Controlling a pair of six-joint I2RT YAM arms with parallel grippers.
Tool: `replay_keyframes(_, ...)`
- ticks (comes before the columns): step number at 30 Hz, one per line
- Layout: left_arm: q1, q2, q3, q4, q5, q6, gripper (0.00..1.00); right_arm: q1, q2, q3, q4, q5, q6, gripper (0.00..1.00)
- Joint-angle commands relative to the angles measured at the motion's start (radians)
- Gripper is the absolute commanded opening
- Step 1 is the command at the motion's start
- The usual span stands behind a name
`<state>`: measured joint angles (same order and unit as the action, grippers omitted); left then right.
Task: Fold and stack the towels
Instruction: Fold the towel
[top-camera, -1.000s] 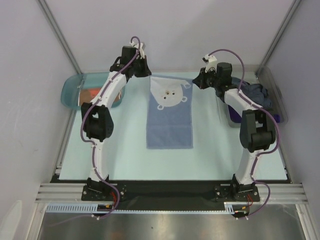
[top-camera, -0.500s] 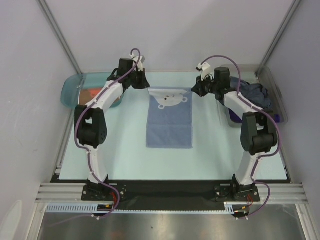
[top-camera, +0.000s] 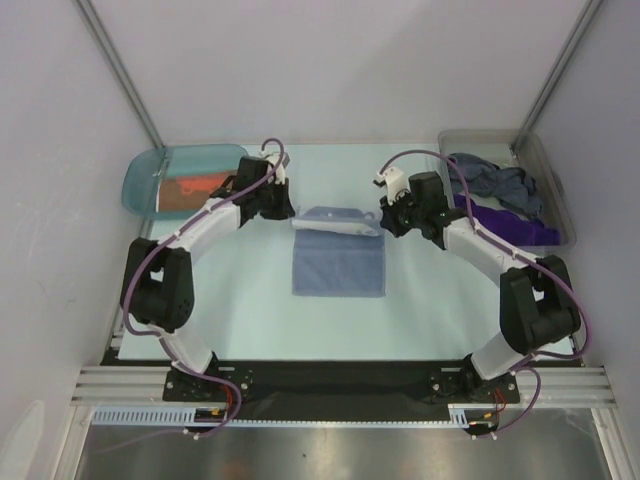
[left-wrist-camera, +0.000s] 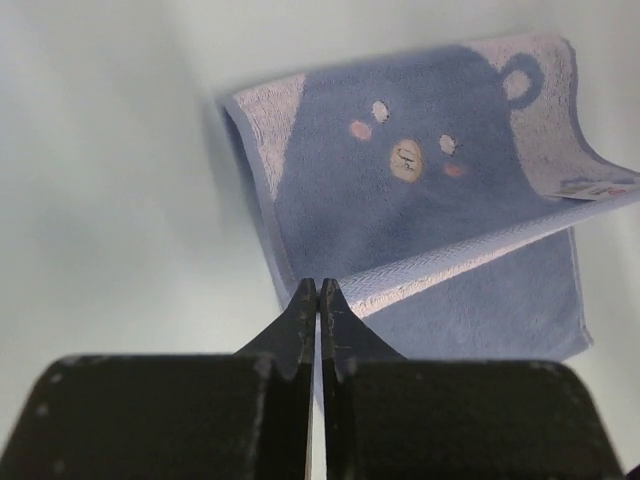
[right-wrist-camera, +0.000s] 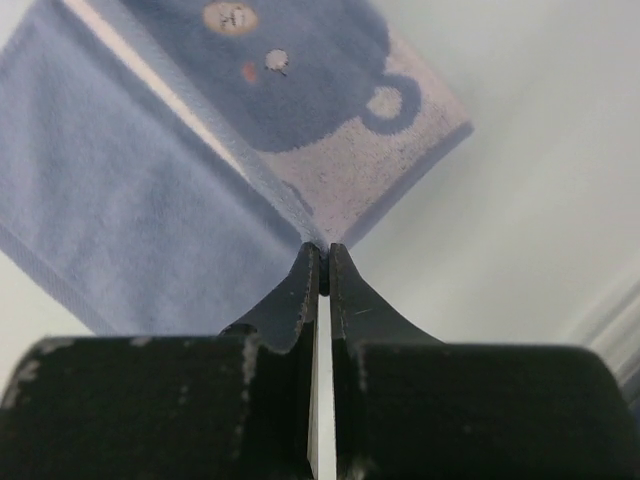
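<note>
At the bottom of the top view, the left arm (top-camera: 160, 290) and the right arm (top-camera: 535, 310) are reaching in toward the middle of the pale surface (top-camera: 230, 300). Between them, a blue bear towel (top-camera: 338, 265) is lying in the middle of the frame. Its near part is lying flat on the surface. Its far end is curling up and over, and both arms are holding it there.

The left fingers (left-wrist-camera: 312, 305) are squeezing tight on the left corner of that raised edge. In the left wrist view, the bear face (left-wrist-camera: 405, 160) is showing just past the fingers, near the top of the frame.

The right fingers (right-wrist-camera: 312, 265) are squeezing tight on the right corner, where the towel is pale. In the right wrist view, the flat blue part is lying at the left of the frame.

Farther back, at the upper left of the top view, an orange-brown towel (top-camera: 195, 188) is lying in a teal tray (top-camera: 140, 180). At the upper right, a grey-blue towel (top-camera: 495, 180) and a purple towel (top-camera: 515, 222) are lying bunched up in a clear bin (top-camera: 560, 195).
</note>
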<state>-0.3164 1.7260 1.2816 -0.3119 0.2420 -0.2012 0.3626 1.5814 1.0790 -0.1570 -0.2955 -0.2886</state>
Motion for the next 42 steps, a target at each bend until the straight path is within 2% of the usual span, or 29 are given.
replay_keyframes(1, -0.030, -0.091, -0.080, 0.034, -0.090, -0.018, 0.00, 0.004, -0.075, -0.042, -0.042, 0.091, 0.012, 0.00)
replay_keyframes(9, -0.104, -0.172, -0.188, 0.042, -0.135, -0.053, 0.00, 0.024, -0.182, -0.149, -0.061, 0.064, 0.045, 0.00)
replay_keyframes(16, -0.131, -0.207, -0.238, 0.011, -0.214, -0.078, 0.00, 0.062, -0.195, -0.172, -0.095, 0.079, 0.101, 0.00)
replay_keyframes(33, -0.202, -0.261, -0.364, 0.010, -0.233, -0.139, 0.00, 0.130, -0.215, -0.237, -0.153, 0.128, 0.253, 0.01)
replay_keyframes(39, -0.237, -0.264, -0.415, 0.019, -0.239, -0.156, 0.00, 0.144, -0.164, -0.192, -0.280, 0.114, 0.284, 0.08)
replay_keyframes(40, -0.242, -0.264, -0.419, 0.020, -0.239, -0.161, 0.00, 0.144, -0.158, -0.191, -0.291, 0.111, 0.284, 0.13)
replay_keyframes(42, -0.260, -0.266, -0.429, 0.005, -0.270, -0.178, 0.06, 0.144, -0.144, -0.186, -0.331, 0.090, 0.310, 0.18)
